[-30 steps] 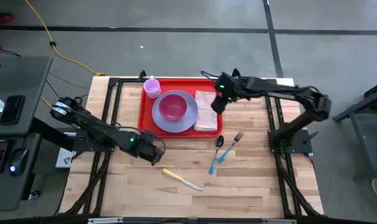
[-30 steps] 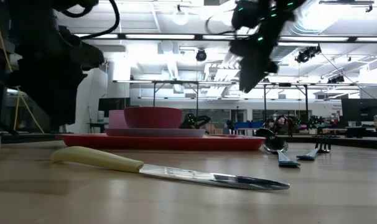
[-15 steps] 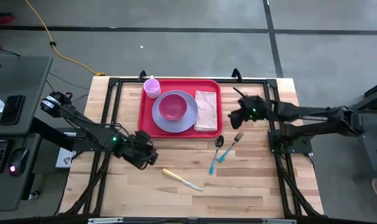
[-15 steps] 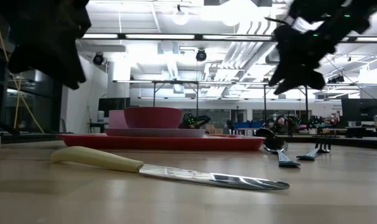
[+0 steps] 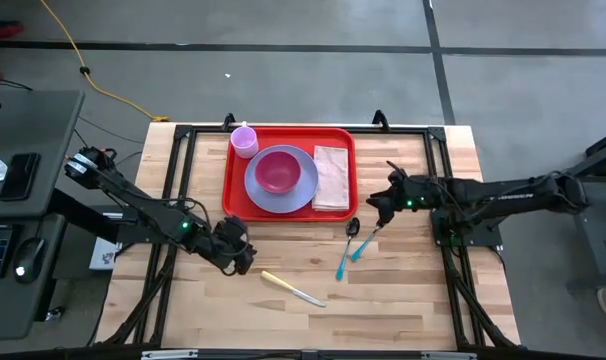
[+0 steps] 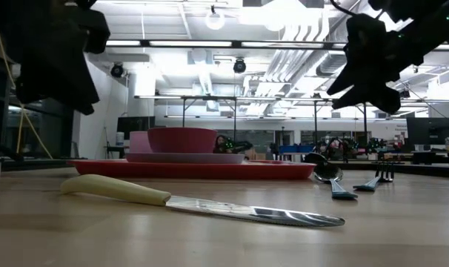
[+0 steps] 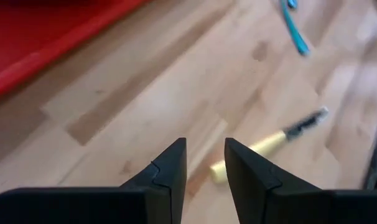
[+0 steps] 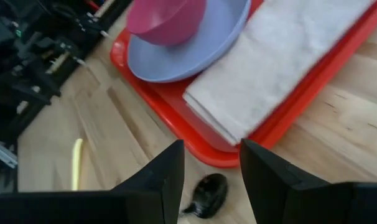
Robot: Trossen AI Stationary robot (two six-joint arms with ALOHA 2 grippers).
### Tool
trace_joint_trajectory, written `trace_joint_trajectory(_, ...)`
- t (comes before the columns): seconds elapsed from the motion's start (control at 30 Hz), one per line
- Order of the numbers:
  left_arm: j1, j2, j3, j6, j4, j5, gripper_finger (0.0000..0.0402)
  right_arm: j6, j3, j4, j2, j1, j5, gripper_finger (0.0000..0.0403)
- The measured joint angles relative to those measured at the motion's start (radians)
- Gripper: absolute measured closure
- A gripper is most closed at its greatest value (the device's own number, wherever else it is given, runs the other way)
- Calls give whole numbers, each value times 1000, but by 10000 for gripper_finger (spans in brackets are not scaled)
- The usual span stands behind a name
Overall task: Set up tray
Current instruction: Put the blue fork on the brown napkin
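Note:
The red tray (image 5: 229,190) lies at the table's far middle. It carries a lavender plate (image 5: 298,190) with a pink bowl (image 5: 276,171), a lavender cup (image 5: 244,141) and a folded white napkin (image 5: 331,178). A blue-handled spoon (image 5: 347,242) and fork (image 5: 371,234) lie on the wood just near of the tray's right corner. A yellow-handled knife (image 5: 293,288) lies nearer the front. My right gripper (image 5: 375,202) hovers part open over the fork's head. My left gripper (image 5: 245,258) is part open above bare wood, left of the knife (image 7: 268,144).
Black frame rails (image 5: 175,190) run along the table's left and right sides. Bare wood (image 5: 403,300) spreads over the near half of the table around the cutlery. A desk with a phone (image 5: 21,175) stands off the left edge.
My right gripper has left its place above the napkin, swung off the tray toward the table's right edge, then come toward the near edge and lower, ending above the fork. The tray, dishes and cutlery have not moved.

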Motion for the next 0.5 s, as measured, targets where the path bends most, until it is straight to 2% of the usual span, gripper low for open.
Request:
trace_joint_trajectory(0.37, 0, 0, 0, 164, 11, 82, 263, 146, 0, 21, 34, 160, 158, 269)
trace_joint_trajectory(0.5, 0, 0, 0, 203, 13, 98, 263, 154, 0, 57, 34, 215, 221, 269)
